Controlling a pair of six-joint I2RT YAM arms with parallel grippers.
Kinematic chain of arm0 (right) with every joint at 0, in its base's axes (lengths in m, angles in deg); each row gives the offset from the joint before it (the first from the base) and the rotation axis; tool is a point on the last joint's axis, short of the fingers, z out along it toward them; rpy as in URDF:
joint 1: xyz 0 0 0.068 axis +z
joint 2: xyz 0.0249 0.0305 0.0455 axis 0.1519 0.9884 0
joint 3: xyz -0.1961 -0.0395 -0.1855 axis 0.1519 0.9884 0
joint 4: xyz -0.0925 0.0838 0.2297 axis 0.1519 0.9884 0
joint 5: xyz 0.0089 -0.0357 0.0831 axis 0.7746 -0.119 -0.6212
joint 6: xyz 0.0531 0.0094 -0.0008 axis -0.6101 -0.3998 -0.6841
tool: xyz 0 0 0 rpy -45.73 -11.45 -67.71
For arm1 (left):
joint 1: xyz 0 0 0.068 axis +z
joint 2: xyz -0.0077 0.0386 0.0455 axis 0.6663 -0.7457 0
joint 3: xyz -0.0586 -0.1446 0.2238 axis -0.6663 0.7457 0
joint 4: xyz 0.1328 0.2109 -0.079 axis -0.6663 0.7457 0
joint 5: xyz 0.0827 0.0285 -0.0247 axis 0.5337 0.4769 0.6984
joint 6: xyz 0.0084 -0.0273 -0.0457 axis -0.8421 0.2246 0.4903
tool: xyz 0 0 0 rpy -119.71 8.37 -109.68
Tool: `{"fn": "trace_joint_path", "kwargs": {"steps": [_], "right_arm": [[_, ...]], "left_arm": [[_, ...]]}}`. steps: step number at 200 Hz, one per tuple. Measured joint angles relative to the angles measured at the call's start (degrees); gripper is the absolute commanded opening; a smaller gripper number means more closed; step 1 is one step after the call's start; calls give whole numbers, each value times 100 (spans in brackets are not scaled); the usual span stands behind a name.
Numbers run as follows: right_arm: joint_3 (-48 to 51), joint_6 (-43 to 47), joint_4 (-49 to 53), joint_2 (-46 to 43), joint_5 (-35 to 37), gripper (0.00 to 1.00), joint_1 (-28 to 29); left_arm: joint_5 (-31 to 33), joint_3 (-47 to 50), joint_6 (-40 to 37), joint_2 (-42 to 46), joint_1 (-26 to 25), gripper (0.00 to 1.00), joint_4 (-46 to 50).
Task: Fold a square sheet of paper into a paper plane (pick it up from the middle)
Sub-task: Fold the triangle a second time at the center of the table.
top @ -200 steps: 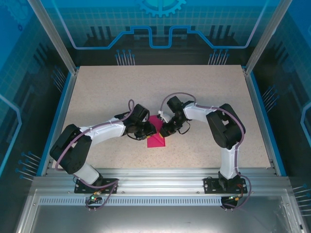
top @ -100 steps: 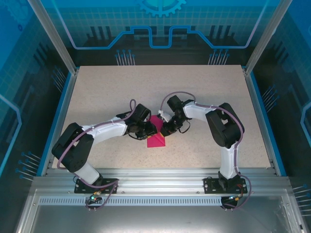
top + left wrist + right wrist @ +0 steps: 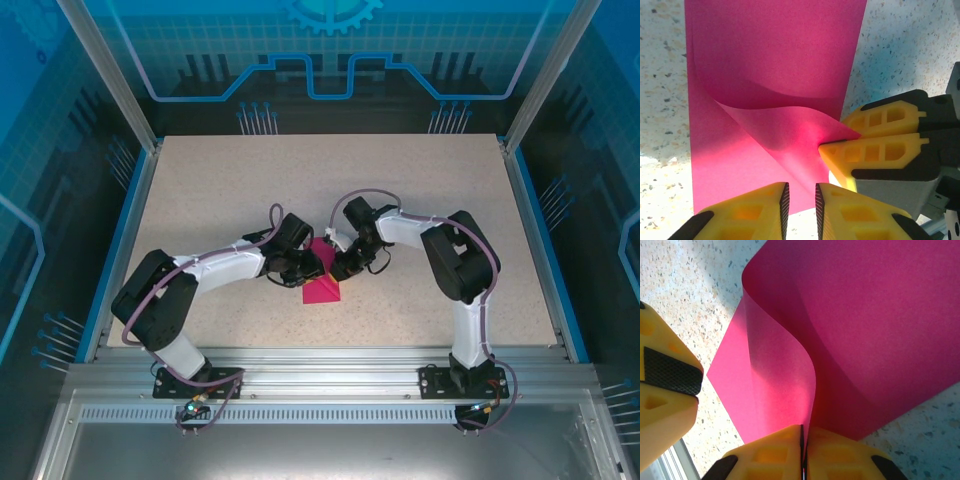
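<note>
The square sheet of paper [image 3: 322, 289] is magenta-pink and lies mid-table between both grippers. My right gripper [image 3: 803, 432] is shut on one edge of the paper [image 3: 880, 330], and that edge curls up off the table in a soft arch. In the left wrist view the raised flap [image 3: 795, 130] runs into the right gripper's yellow fingers [image 3: 875, 150]. My left gripper [image 3: 800, 192] hovers over the sheet's near edge, its jaws a narrow gap apart with nothing between them. From above, the left gripper [image 3: 311, 270] and right gripper [image 3: 336, 269] nearly meet over the sheet.
The speckled beige table [image 3: 220, 190] is bordered by a blue rim and aluminium posts [image 3: 105, 70]. One yellow finger of the left gripper [image 3: 665, 385] sits close beside the paper in the right wrist view. Both arm bases stand on the near rail [image 3: 320, 375].
The left arm has shifted slightly toward the paper and its jaws have narrowed a little. The right gripper holds the lifted edge in the same place.
</note>
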Motion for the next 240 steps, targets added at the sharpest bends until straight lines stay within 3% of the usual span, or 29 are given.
{"fn": "trace_joint_path", "kwargs": {"steps": [240], "right_arm": [[-46,-7,22,52,2,10,-17]], "left_arm": [[240,387,577,-562,0,16,-1078]]}}
